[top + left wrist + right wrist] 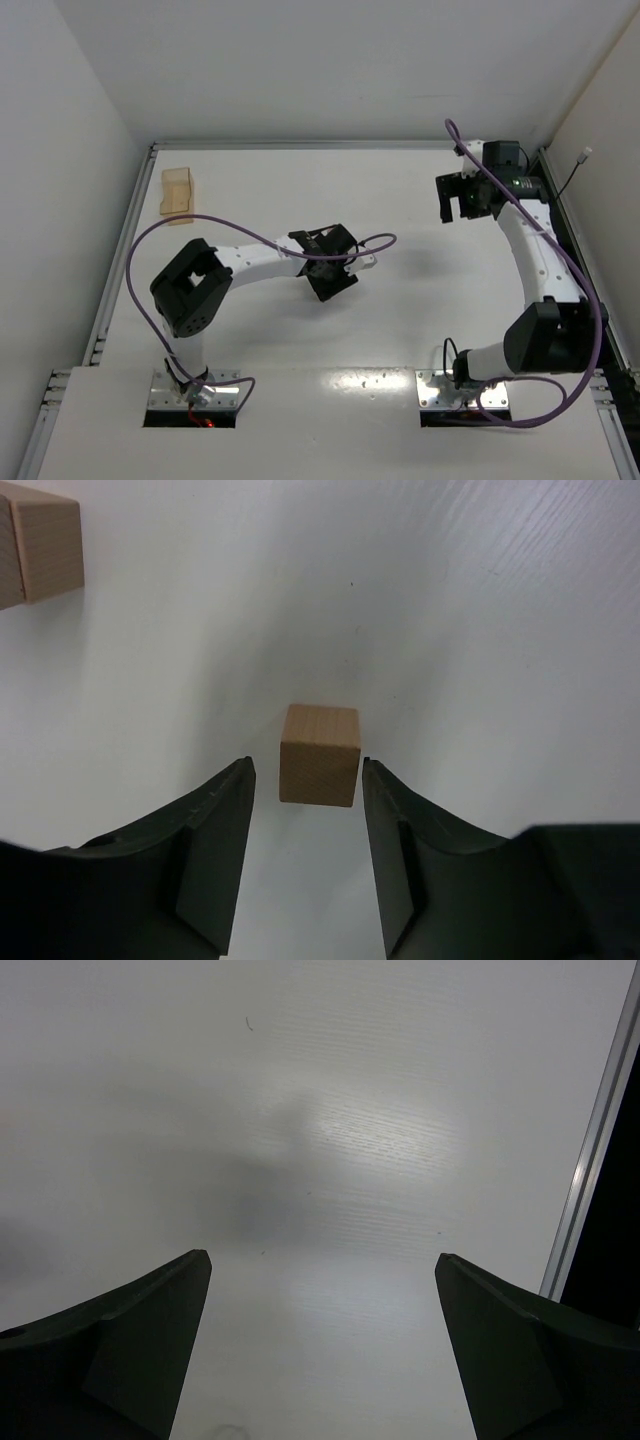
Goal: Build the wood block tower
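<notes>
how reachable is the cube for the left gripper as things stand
Probably yes. The left gripper is partly open, and the cube sits right at its fingertips, lined up with the gap. Nothing blocks the way, and the gap looks a little wider than the cube.

**Table**: white matte top, with a faint wood grain visible in the wrist views. A metal rail runs along the left edge, with similar rails at the far and right edges.

Items lying directly on it:
- One tan wooden object in the far left corner, near the rail.
- One small light-tan wooden cube, resting flat on one face with bare surface around it.
- One further tan wooden piece, cut off by the upper left frame edge, well apart from the cube and with a vertical seam showing.
</notes>
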Available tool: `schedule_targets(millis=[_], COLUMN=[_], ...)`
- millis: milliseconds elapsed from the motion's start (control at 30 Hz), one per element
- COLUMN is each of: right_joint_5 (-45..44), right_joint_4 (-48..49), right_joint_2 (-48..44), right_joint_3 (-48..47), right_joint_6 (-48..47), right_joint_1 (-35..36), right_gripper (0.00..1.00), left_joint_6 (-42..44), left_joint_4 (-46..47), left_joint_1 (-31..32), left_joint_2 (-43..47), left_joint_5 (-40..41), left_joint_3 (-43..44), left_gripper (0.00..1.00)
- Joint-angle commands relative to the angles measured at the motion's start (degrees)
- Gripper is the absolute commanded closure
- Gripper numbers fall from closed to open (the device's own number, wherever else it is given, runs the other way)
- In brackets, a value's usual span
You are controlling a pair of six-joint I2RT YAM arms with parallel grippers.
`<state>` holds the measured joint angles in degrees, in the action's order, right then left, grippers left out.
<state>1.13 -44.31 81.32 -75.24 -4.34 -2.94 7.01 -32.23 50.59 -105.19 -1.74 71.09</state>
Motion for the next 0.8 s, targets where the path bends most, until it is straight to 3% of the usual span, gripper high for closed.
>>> schedule_targets(millis=[0, 400, 533, 567, 767], right_joint_5=[1.25, 1.77, 1.77, 1.77, 3.7], right_joint_4=[0.11, 0.11, 0.11, 0.11, 0.11], right_joint_2=[0.95, 2.0, 2.0, 2.0, 2.53], right_joint_3=[-1.75, -2.28, -2.28, -2.28, -2.28], right_joint_6=[1.09, 1.09, 1.09, 1.09, 1.09], right_joint_1=[-0.4, -0.4, -0.4, -0.4, -0.4], right_gripper=[0.08, 0.08, 0.08, 0.08, 0.08], left_joint_6=[0.81, 0.82, 0.82, 0.21, -2.87], left_joint_4=[1.47, 0.41, 0.41, -1.15, -6.26], left_joint_1=[0.04, 0.04, 0.04, 0.04, 0.04], left_joint_2=[-0.11, -1.16, -1.16, -0.03, 1.91], left_joint_5=[-0.9, -1.95, -1.95, -1.95, -4.67], left_joint_3=[0.72, 0.19, 0.19, 0.71, 7.04], left_gripper=[0.57, 0.75, 0.85, 0.98, 1.0])
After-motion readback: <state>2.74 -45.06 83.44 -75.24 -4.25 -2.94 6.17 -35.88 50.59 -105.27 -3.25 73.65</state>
